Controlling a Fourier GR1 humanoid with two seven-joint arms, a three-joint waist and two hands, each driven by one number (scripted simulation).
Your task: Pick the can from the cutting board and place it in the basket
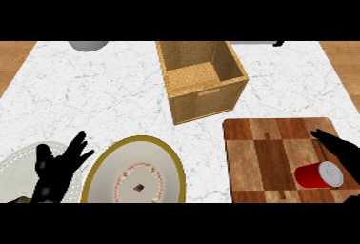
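A red can (316,175) with a silver lid lies on its side on the checkered wooden cutting board (264,157) at the lower right. My right hand (342,153) comes in from the right edge just above and beside the can, fingers stretched out and open, holding nothing. The woven basket (202,83) stands upright behind the board, near the middle of the counter, its inside bare. My left hand (57,167) rests open at the lower left, fingers up.
A gold-rimmed plate (105,164) with a small pattern sits at the front centre. A white plate (15,164) lies partly under my left hand. A grey round object (88,45) sits at the back left. Wood floor borders the marble counter on both sides.
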